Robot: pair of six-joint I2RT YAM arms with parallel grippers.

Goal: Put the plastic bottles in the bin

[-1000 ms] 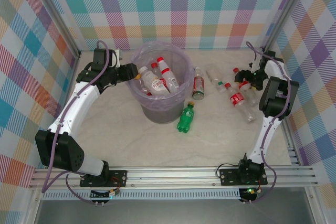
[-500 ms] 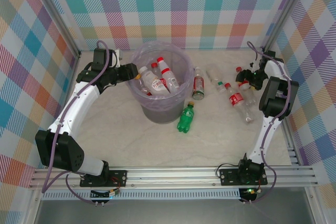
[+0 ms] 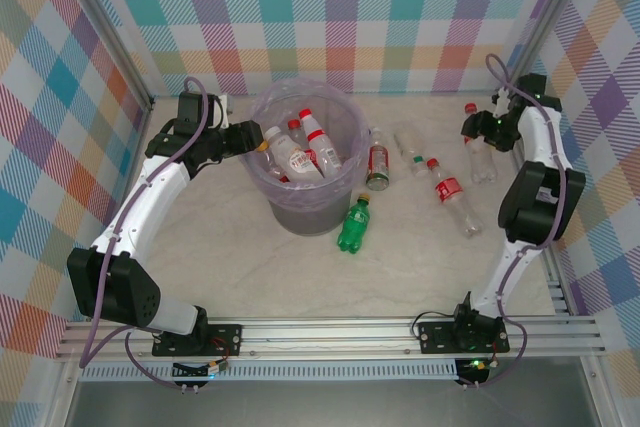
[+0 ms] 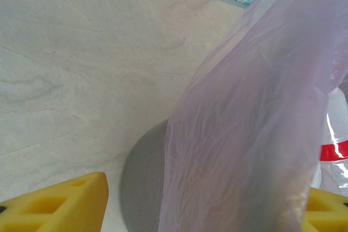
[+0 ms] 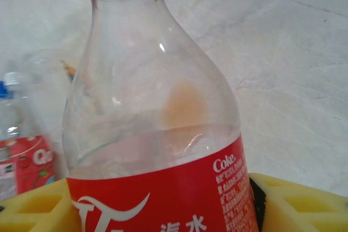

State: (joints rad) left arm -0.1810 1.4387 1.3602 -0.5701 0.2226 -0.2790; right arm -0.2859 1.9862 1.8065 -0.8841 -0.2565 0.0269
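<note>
My right gripper is shut on a clear plastic bottle with a red Coke label. Its red cap points away from the wrist, and it hangs above the table at the far right. The bin, a grey bucket with a lavender bag, holds several bottles. My left gripper stands open astride the bin's left rim. The bag lies between its yellow fingers, and the outer finger is clear of the grey wall.
On the table right of the bin lie a green bottle, a red-labelled one, a clear one and a red-capped one. The checked walls stand close behind and to the right.
My right gripper closed on the Coke bottle and carried it up. The left arm stayed still.
</note>
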